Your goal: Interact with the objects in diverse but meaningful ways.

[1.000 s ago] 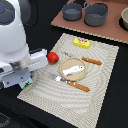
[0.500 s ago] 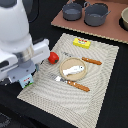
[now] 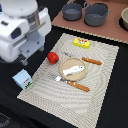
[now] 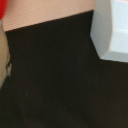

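In the exterior view, no writing can be read. The yellow box (image 3: 82, 43) with a red label sits near the mat's (image 3: 100, 85) far edge. The shiny red tomato (image 3: 52, 57) lies beside the tan plate (image 3: 63, 65), which holds the white piece (image 3: 73, 70). The white carton (image 3: 23, 80) stands at the mat's corner. The pincer shows at the arm's lower end, part open and gripping nothing.

In the wrist view, dark table (image 4: 60, 80) and a blurry white block (image 4: 112, 30) show.

Arm up high on the exterior view's left, gripper in sight.

The white Panda arm (image 3: 22, 30) fills the upper corner on the exterior view's left, bulky joints stacked and blurred, dark bands between the segments. Its lower end is in view, with the gripper part open; the wrist view shows no fingers.
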